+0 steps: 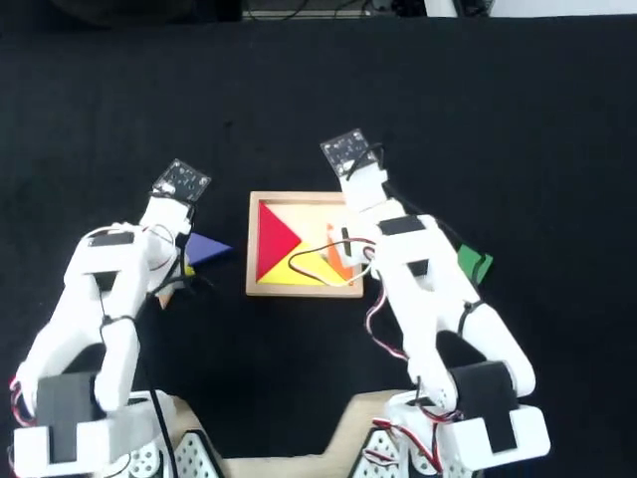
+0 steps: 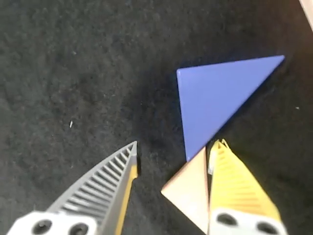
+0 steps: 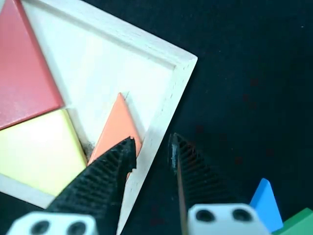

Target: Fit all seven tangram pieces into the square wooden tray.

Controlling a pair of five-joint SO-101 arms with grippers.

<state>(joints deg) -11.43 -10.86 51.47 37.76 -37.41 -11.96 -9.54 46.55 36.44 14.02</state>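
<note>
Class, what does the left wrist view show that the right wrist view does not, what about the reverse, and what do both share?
Left wrist view, not right: a blue triangle with a peach triangle beside it. Right wrist view, not left: the inside of the wooden tray holding a red triangle, yellow triangle and orange piece, with a light blue piece and green piece outside it. Both: the black cloth and the tray's edge.

Tray: square wooden tray (image 1: 299, 292), frame centre.
Inside: red triangle (image 1: 276, 239) at left, yellow triangle (image 1: 304, 267) along the bottom, orange piece (image 1: 340, 257) lower right.
Outside: blue triangle (image 1: 206, 249) just left; green piece (image 1: 475, 264) well right.
Arm: right arm (image 1: 418, 269) over the tray's right side.
</note>
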